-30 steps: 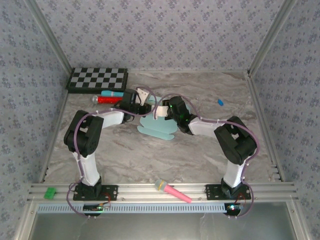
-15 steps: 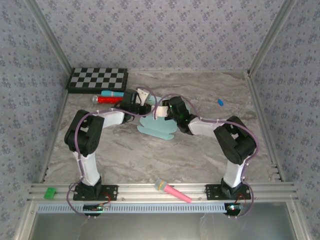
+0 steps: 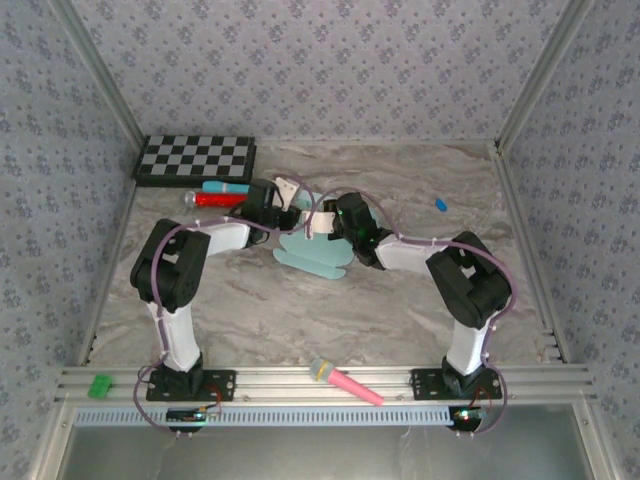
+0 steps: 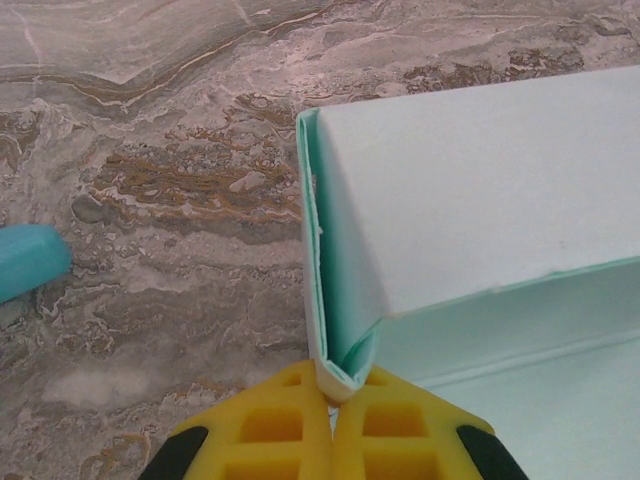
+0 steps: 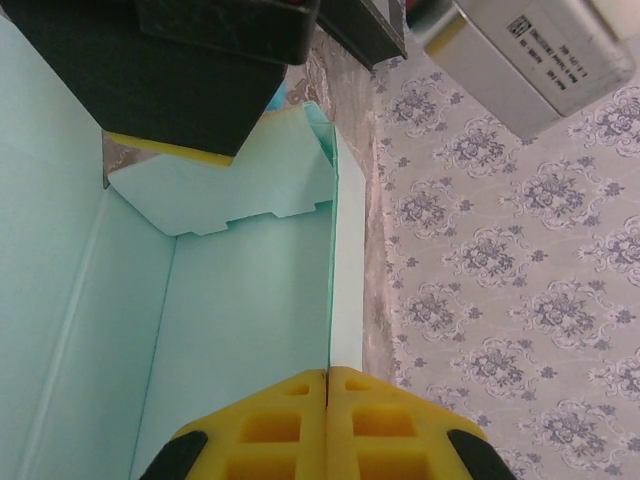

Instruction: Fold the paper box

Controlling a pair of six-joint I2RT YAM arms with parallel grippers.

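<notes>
Left fingers (image 4: pixel 265 430) newly tight on the paper box (image 4: pixel 470 200) fold, right fingers (image 5: pixel 390 425) already tight on a panel edge, arms (image 3: pixel 215 238) elbows-out.

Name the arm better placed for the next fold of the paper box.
Left, probably: the left gripper pinches a folded corner of the paper box, while the right gripper clamps a wall edge, steadying it.

Top view high at near edge, looking down over table (image 3: pixel 300 310); wrist views close up, sharing paper box (image 4: pixel 470 190)

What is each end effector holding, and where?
Both pinch the pale aqua thin-card paper box: left end effector on a folded corner, right end effector on a panel edge.
</notes>
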